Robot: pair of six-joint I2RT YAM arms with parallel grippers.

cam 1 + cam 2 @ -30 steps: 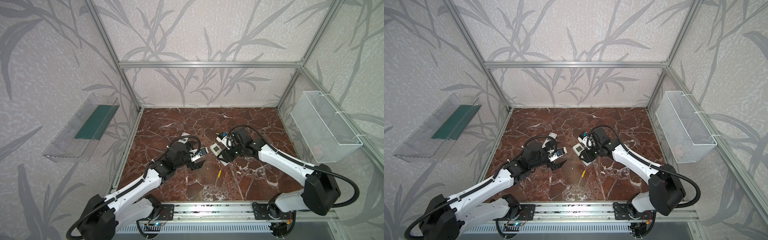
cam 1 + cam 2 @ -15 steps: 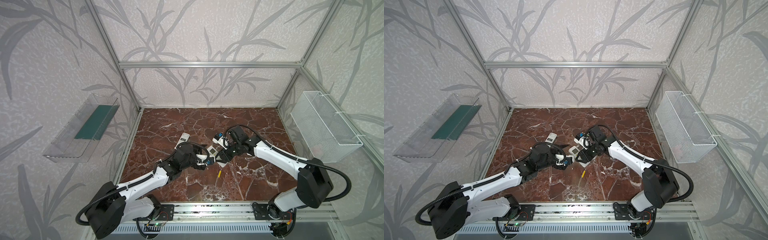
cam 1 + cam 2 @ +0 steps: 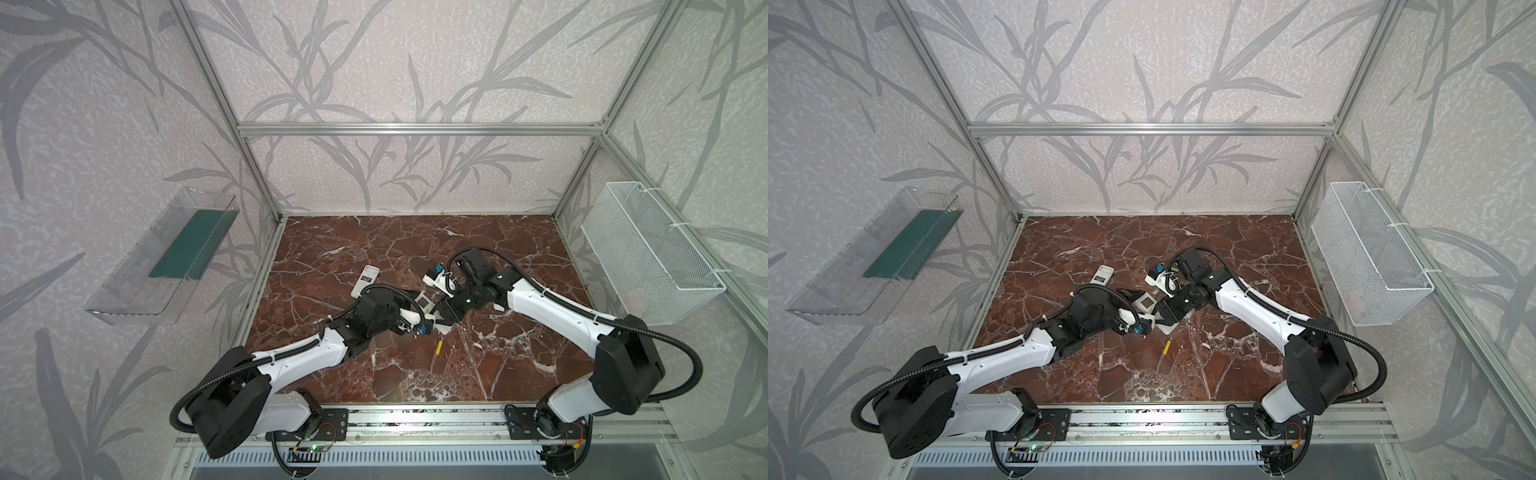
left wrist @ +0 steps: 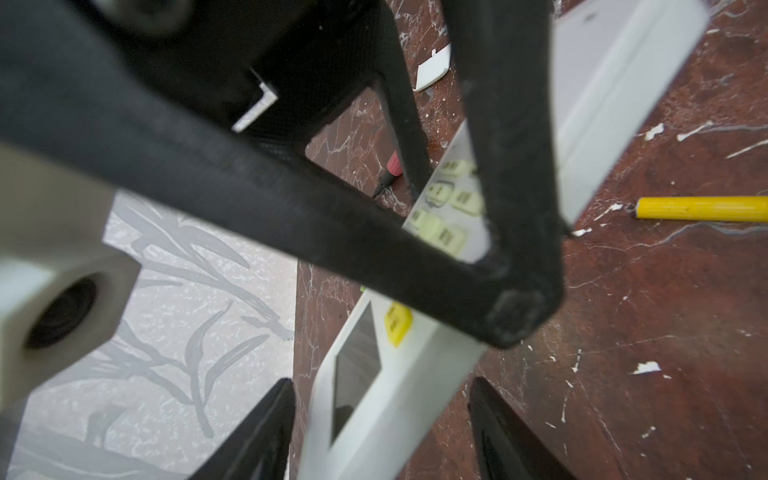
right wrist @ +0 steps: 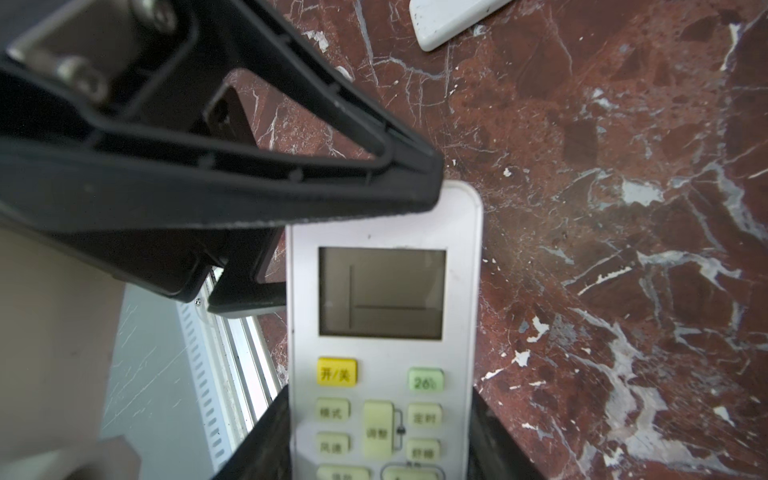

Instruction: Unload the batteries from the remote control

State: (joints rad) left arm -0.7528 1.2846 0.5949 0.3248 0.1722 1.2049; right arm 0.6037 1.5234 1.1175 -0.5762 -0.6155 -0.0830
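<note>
The right jaws are clamped on the white remote control [image 5: 382,291], 1 finger [image 5: 270,449] pressed against each long side at the button end. The left jaws stand apart around the same remote's display end, and a slim gap shows beside each finger [image 4: 257,436], so they do not grip it. In both top views the remote control [image 3: 424,300] [image 3: 1147,302] shows its display upward, near the middle of the worktop [image 3: 374,245].

1 battery [image 3: 439,346], a slim yellow cylinder, lies on the marble between the jaws and the front rail [image 3: 415,415], apart from both arms; the remote's back is hidden, so whether any sit inside cannot be told. A white flat piece [image 3: 442,329] lies just beside the right jaws; a red-handled screwdriver [image 4: 392,162] and a small white cover piece [image 4: 434,68] lie near the remote; a 2nd, smaller remote [image 3: 365,281] lies behind the left wrist.

Open marble runs from the arms to the back wall and to both side frames.

A clear tray [image 3: 133,316] on the left wall holds a green mat [image 3: 187,245]; a white wire basket [image 3: 648,257] hangs on the right wall, and its contents are too faint to make out.
</note>
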